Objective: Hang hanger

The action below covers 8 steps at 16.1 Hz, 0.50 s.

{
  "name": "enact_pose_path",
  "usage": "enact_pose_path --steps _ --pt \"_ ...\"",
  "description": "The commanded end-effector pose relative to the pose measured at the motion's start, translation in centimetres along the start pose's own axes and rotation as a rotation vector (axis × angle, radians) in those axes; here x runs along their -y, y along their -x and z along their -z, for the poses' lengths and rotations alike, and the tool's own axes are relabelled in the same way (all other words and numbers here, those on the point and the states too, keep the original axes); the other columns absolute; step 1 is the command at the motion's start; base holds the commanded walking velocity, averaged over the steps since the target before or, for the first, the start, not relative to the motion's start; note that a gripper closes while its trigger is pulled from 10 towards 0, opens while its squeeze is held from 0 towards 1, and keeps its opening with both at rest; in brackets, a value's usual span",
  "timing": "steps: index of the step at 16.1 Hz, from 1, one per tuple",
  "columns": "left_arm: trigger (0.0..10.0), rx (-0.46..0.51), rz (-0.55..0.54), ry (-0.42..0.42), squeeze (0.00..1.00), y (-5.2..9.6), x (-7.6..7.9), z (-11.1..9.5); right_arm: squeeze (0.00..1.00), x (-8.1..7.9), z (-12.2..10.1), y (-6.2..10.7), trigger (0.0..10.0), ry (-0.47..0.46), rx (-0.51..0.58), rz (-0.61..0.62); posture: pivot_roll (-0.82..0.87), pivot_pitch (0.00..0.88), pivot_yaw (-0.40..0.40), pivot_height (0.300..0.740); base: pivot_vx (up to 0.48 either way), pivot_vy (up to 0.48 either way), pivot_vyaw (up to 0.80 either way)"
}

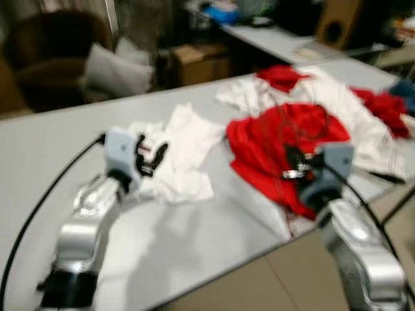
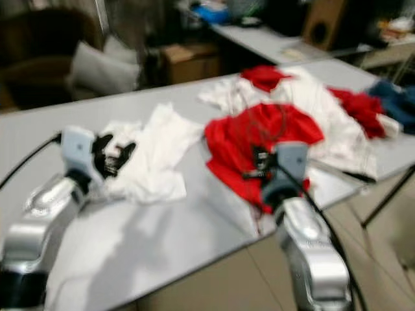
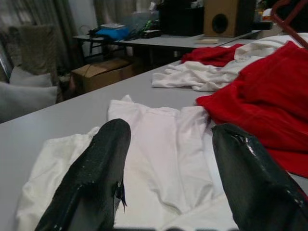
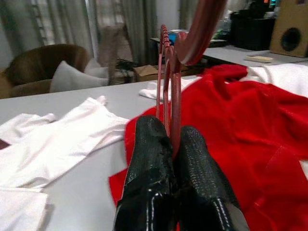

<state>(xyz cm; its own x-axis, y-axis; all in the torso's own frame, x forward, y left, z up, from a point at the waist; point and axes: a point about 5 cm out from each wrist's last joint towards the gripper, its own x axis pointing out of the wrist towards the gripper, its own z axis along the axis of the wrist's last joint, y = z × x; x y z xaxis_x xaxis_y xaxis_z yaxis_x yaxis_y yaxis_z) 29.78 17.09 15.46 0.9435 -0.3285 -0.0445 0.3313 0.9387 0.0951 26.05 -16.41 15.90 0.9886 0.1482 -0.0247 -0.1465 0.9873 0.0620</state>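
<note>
On the bench (image 1: 194, 246), a shirt (image 1: 178, 155) lies left, just beyond the left tool (image 1: 150, 157). A second garment (image 1: 279, 146) lies right, under the right tool (image 4: 168, 144) and hanger (image 4: 169, 67). More clothes (image 1: 337, 97) lie far right.

Both eye views smeared by motion blur. Red hanger (image 4: 169, 72) cut off by the top edge of the right wrist view, its lower bar hidden between the right gripper (image 4: 174, 139) fingers. White shirt (image 3: 159, 159) partly covered by left gripper (image 3: 168, 159) fingers, cropped at the bottom edge. Clutter on far tables too blurred to identify.
</note>
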Motion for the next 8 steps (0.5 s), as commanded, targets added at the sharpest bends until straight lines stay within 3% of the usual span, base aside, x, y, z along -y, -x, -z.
enact_pose_path --steps 1,3,5,6,7,8 --pt "10.0 -0.036 -0.008 -0.037 0.00 0.1 0.0 0.5 0.00 0.1 0.1 0.0 10.0 0.002 -0.001 0.007 -0.04 0.000 0.035 0.740 0.000 -0.480 0.00" --pt "10.0 -0.041 -0.043 -0.012 0.00 0.2 -0.4 0.7 0.00 0.4 0.0 0.1 10.0 0.011 0.001 0.003 -0.04 0.000 0.035 0.740 0.000 -0.367 0.00" --pt "10.0 -0.084 -0.078 -0.017 0.03 0.3 -1.2 1.1 0.00 0.9 0.1 0.5 10.0 0.031 -0.014 -0.017 -0.03 0.000 0.037 0.740 0.000 0.000 0.00" --pt "10.0 -0.096 -0.099 -0.024 0.79 0.5 -1.6 1.3 0.00 1.0 0.2 0.6 10.0 0.039 -0.025 -0.026 -0.03 0.000 0.037 0.740 0.000 0.000 0.00" --pt "10.0 -0.128 -0.131 -0.029 1.00 0.7 -2.3 1.7 0.00 1.2 0.4 0.8 10.0 0.055 -0.050 -0.047 -0.04 0.000 0.041 0.740 0.000 0.000 0.00" --pt "10.0 -0.187 -0.168 -0.057 1.00 0.9 -3.1 2.3 0.00 1.3 1.0 1.3 10.0 0.073 -0.095 -0.087 -0.04 0.000 0.044 0.740 0.000 0.000 0.00"
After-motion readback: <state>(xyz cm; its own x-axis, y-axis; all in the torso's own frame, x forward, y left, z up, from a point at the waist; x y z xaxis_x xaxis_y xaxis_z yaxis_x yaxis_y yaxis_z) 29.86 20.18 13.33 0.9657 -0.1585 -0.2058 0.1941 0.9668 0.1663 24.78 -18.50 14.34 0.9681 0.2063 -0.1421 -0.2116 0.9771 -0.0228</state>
